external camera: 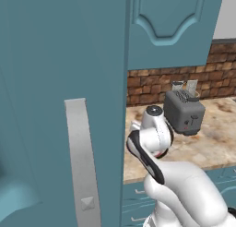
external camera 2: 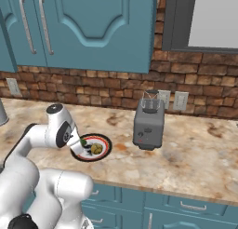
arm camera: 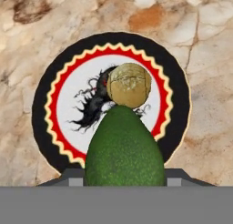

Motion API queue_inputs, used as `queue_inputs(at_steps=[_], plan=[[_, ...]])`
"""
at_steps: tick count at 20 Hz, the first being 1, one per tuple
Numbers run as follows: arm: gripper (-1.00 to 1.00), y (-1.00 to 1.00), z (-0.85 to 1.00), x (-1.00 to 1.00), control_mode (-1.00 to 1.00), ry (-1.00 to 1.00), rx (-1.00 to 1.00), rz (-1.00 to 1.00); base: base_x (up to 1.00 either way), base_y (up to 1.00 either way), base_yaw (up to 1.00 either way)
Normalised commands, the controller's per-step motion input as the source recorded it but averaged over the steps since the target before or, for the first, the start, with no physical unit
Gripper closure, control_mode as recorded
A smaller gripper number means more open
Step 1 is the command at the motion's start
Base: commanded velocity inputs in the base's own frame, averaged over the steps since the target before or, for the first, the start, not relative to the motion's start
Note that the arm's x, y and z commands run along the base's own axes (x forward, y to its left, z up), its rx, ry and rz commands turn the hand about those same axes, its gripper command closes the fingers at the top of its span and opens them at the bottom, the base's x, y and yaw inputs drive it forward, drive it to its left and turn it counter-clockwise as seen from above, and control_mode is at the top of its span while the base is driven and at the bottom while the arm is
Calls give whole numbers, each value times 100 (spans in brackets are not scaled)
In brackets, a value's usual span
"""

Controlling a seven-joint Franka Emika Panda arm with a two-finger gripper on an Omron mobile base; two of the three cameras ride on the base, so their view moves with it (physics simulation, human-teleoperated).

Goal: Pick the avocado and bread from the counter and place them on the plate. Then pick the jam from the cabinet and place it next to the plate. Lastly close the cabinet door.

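In the left base view, your sightline is largely blocked by the open cabinet door (external camera: 60, 106) with its long grey bar handle (external camera: 82, 161); to its right you see the counter (external camera: 216, 143) and a grey toaster (external camera: 184, 111) against the brick wall (external camera: 184, 80).

In the right base view, you see what the door hides: the plate (external camera 2: 103, 149) on the counter (external camera 2: 195, 163), left of the toaster (external camera 2: 148, 123), with closed wall cabinets (external camera 2: 93, 28) above. The arm bends forward and down from the lower left, its wrist pointing at the plate's left part.

In the hand view, the gripper (arm camera: 124, 173) looks straight down at the plate (arm camera: 45, 114). Its fingers are clamped on the avocado (arm camera: 124, 150), which stands between them above the plate's near half. The bread (arm camera: 129, 85), a round tan roll, lies in the plate's white centre, just beyond the avocado's tip.
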Motion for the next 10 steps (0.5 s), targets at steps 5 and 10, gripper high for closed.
queue_inputs(at_steps=[5,10], plan=[[100,-2,-37,0,-100,5,0,-8,0,0,0],[100,-4,-24,0,-100,3,0,-7,0,0,0]])
